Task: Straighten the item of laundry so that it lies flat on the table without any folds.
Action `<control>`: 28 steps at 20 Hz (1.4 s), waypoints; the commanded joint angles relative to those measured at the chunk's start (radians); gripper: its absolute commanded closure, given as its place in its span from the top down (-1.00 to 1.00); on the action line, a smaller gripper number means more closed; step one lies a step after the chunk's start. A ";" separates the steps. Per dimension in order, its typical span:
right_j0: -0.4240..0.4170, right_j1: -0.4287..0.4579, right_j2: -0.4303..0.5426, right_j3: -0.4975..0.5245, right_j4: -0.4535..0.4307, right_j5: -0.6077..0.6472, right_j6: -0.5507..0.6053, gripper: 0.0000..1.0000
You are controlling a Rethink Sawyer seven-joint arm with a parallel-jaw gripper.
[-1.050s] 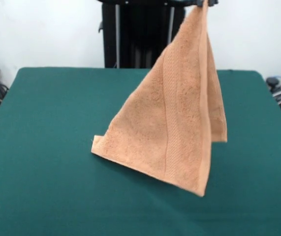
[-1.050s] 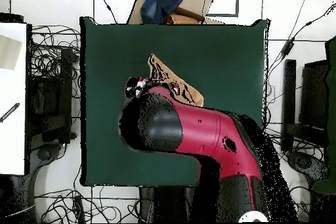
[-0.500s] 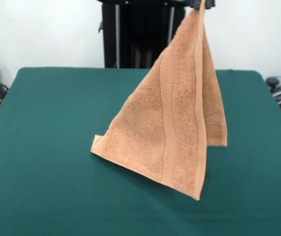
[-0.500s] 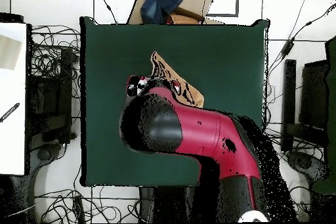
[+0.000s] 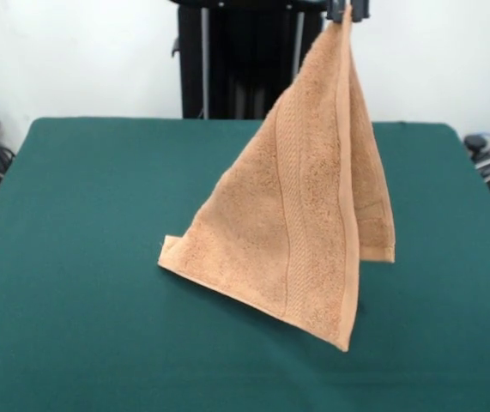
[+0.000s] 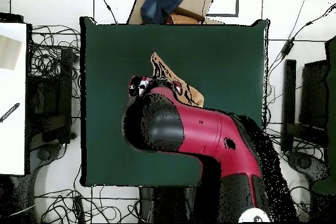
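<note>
The peach-orange towel (image 5: pixel 300 223) hangs as a tall tent from one corner pinched at the top edge of the front view. My gripper (image 5: pixel 347 10) is shut on that corner, only its dark tips showing. The towel's lower left corner rests on the dark green table (image 5: pixel 81 257); the other hanging corners look just above the cloth surface. A woven band runs down its front face. From overhead, the red and black arm covers most of the towel (image 6: pixel 172 77), and the gripper itself is partly visible at the arm's tip.
A cardboard box (image 6: pixel 190 1) with a blue cloth lies beyond the table's far edge in the overhead view. Cables and dark stands surround the table (image 6: pixel 223 44) on both sides. A white surface (image 6: pixel 12 96) sits at the left.
The gripper has shifted slightly left in the front view, carrying the towel's top corner with it. The hanging folds swung a little; the resting corner stayed put.
</note>
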 commanded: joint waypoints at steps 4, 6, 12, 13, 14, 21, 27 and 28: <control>0.073 0.052 -0.075 0.072 -0.036 0.085 0.201 -1.00; 0.092 0.053 -0.087 0.070 -0.032 0.084 0.219 -1.00; 0.144 0.058 -0.120 0.072 -0.005 0.087 0.245 -1.00; 0.154 0.059 -0.125 0.068 -0.001 0.100 0.249 -1.00; 0.162 0.059 -0.130 0.069 0.006 0.112 0.252 -1.00; 0.237 0.086 -0.174 0.055 0.023 0.104 0.298 -1.00; 0.286 0.114 -0.203 0.042 0.037 0.091 0.322 -1.00; 0.296 0.119 -0.211 0.038 0.037 0.086 0.329 -1.00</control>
